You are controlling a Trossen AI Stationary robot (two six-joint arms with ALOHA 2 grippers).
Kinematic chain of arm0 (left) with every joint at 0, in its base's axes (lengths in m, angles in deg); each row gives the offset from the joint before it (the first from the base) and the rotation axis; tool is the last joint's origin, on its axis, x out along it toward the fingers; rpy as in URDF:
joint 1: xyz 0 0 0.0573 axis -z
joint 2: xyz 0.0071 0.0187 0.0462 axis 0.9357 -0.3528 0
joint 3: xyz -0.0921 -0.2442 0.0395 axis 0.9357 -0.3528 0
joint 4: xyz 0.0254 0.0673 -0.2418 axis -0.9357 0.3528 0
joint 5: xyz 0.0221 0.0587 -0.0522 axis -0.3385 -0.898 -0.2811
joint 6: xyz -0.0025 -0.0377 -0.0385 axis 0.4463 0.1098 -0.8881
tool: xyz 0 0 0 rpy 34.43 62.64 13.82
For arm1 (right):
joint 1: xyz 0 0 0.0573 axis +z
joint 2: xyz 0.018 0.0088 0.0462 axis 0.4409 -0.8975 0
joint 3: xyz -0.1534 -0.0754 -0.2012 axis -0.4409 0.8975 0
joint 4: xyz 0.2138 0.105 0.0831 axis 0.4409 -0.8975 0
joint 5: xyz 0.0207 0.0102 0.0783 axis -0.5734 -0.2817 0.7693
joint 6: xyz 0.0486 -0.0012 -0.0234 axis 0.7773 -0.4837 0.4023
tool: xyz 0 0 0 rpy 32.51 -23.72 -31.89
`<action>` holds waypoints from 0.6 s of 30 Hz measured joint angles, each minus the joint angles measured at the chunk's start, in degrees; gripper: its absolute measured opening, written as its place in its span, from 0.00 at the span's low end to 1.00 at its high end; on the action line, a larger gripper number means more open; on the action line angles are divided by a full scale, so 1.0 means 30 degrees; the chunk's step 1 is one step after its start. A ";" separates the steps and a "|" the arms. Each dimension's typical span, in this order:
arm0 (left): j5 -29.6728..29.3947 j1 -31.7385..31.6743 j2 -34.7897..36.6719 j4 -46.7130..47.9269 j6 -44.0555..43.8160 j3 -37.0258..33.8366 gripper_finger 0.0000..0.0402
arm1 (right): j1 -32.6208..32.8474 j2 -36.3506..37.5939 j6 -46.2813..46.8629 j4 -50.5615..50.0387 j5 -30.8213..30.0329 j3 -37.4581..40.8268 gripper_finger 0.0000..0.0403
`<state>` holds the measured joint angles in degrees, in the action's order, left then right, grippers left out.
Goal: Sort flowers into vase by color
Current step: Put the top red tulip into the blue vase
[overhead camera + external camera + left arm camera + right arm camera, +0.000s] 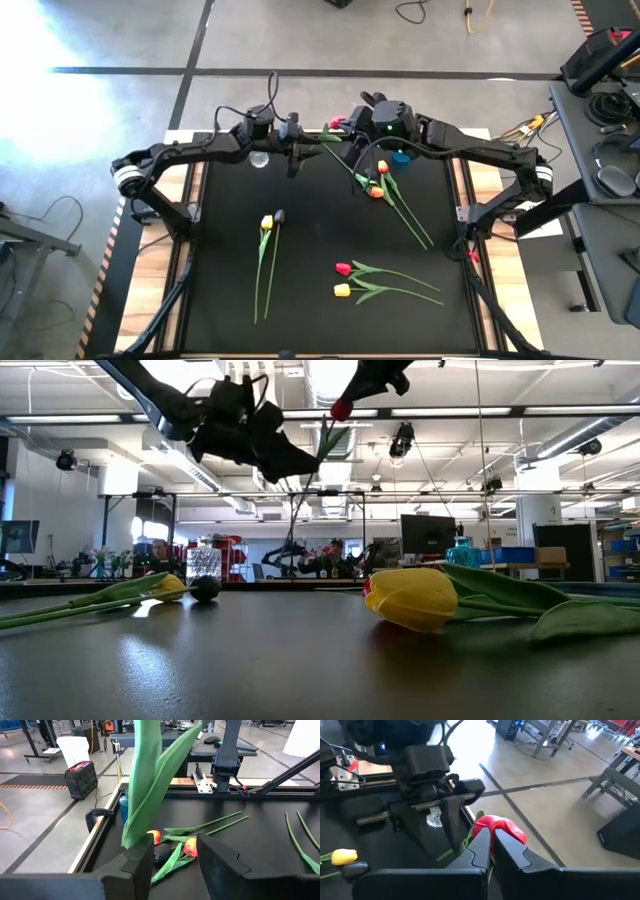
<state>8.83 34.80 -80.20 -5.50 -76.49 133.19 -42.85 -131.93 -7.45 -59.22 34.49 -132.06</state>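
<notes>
My right gripper (491, 840) is shut on a red tulip (500, 827) and holds it high over the table's far middle; its head also shows in the low view (342, 408). My left gripper (174, 852) is open right beside it, with the tulip's long green leaf (150, 780) rising past one finger. Two orange tulips (379, 180) lie flat below. A yellow tulip (267, 223) and a dark purple tulip (279, 215) lie at centre left. A pink tulip (343, 268) and another yellow tulip (342, 290) lie nearer. My right gripper pinches the red tulip's stem just under the head (481, 831) between its two fingers. The flower is lifted clear of the table, and its leaf and stem trail toward my left gripper. My left gripper has the leaf's lower part (135, 837) against one finger (140, 857); whether they touch, I cannot tell.
A clear glass vase (260, 157) stands at the far edge under my left arm, and a blue vase (401, 156) under my right arm. The black mat (220, 300) is bare at its near left and near right.
</notes>
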 joint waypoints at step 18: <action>-0.2086 0.0213 0.1385 0.1133 0.1194 -0.0372 0.41 | -0.0015 0.0000 -0.0080 0.0000 0.0084 0.0000 0.03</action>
<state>2.57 35.44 -76.04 -2.10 -72.90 132.08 -42.90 -131.93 -7.69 -59.22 34.74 -132.06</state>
